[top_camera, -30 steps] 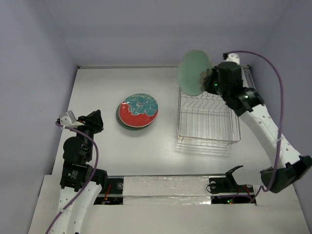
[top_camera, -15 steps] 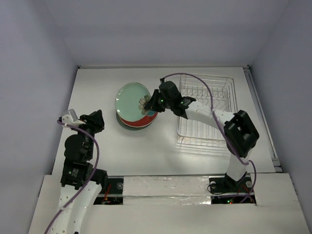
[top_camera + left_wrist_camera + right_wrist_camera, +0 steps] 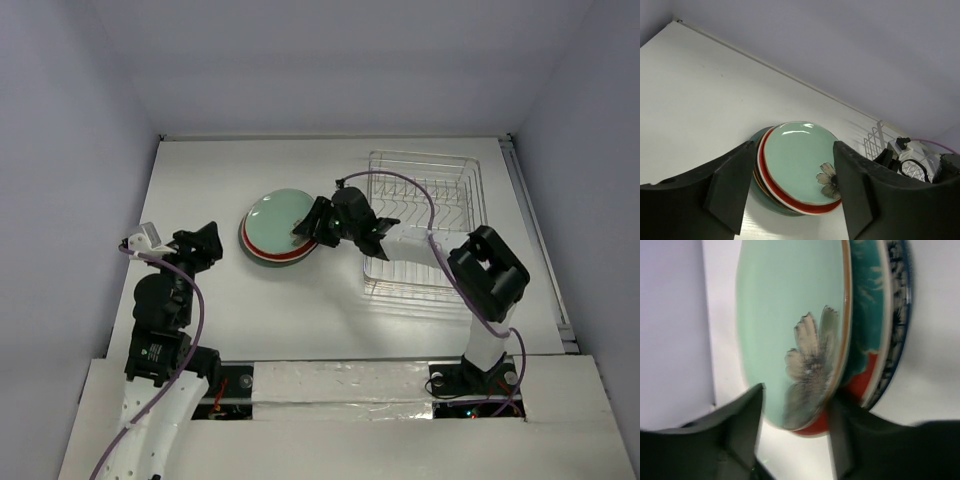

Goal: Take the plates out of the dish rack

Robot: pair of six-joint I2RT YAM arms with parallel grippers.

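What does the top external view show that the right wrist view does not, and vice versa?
Only the top external view shows the empty dish rack and the left gripper. Only the right wrist view shows the flower petals on the pale green plate and the blue patterned rim of a lower plate. Both show the right gripper at the pale green plate's edge, which lies on the red-and-teal plate.

The top plate point(image 3: 278, 216) is pale green with a cream flower; beneath, a red-and-teal plate point(image 3: 862, 375) and a blue-patterned rim point(image 3: 899, 300).
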